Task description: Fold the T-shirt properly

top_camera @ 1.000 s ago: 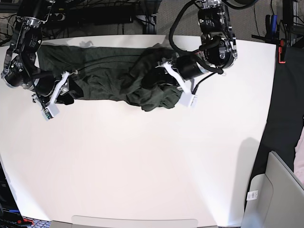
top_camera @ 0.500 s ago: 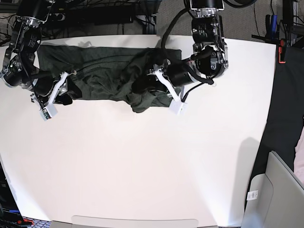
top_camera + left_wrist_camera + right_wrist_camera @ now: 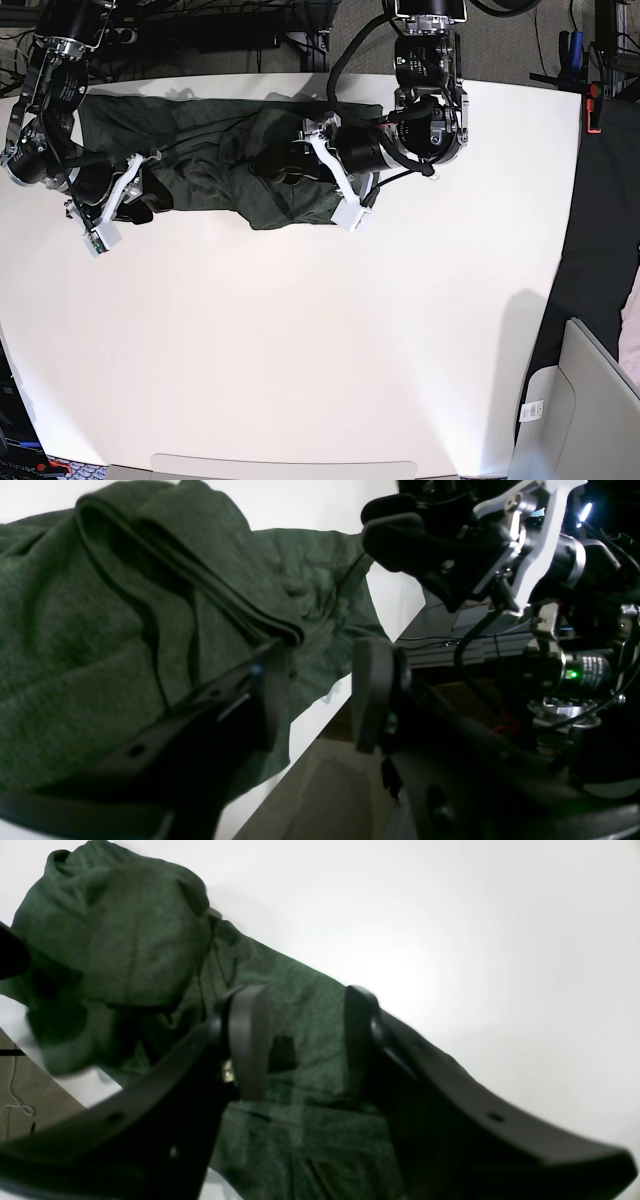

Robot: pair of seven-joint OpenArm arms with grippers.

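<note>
The dark olive T-shirt [image 3: 200, 150] lies bunched along the white table's far edge, its right part folded leftward over the middle. My left gripper [image 3: 295, 170] hovers over that folded lump, pointing left. In the left wrist view it [image 3: 315, 695] stands open, and a hemmed fold of the T-shirt [image 3: 100, 630] rests by its left finger with nothing between the jaws. At the shirt's left end, my right gripper [image 3: 140, 195] is well above the cloth. The right wrist view shows it [image 3: 305, 1040] open, with flat T-shirt fabric [image 3: 125, 940] beneath.
The white table [image 3: 300, 340] spreads toward the near side. A black cloth [image 3: 610, 200] hangs past the table's right edge, and a grey chair [image 3: 580, 400] stands at the lower right. Cables and frame parts [image 3: 250, 40] run behind the far edge.
My left gripper carried the shirt's right part leftward over the middle, then opened and let the fabric go. The right arm has barely moved.
</note>
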